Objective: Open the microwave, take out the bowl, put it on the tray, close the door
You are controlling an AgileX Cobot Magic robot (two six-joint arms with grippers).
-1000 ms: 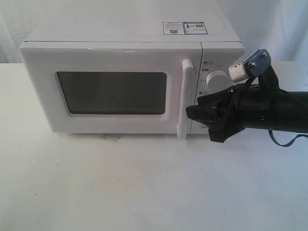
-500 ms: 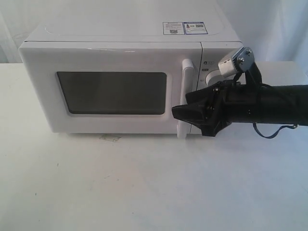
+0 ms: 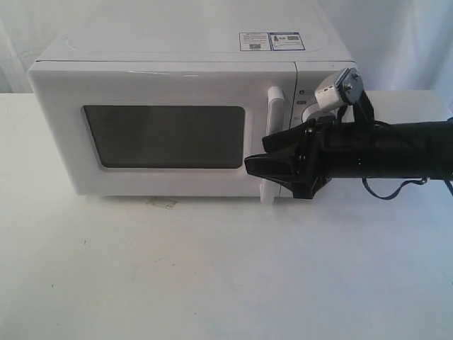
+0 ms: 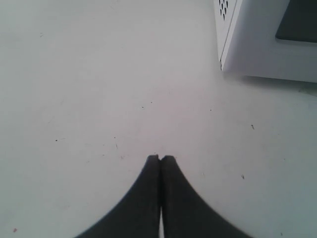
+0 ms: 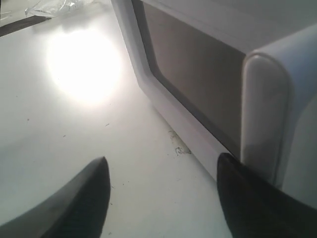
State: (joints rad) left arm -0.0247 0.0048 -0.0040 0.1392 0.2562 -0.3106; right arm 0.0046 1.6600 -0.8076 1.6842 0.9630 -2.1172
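Found microwave [image 3: 177,78] on surface [image 3: 212,269], door [image 3: 163,85] shut — saw no bowl, presumably inside. Noted right end effector [image 5: 162,159] spread wide, empty, one jaw beside the tall handle [image 3: 276,106]. Judged handle rigid, smooth — best gripped mid-height; expected some latch resistance. Noted left end effector [image 4: 160,157] pinched closed, empty.

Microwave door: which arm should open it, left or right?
Right. The right gripper is open at the handle of the door, one finger beside it. The left gripper is shut over the table, by the other side of the microwave.
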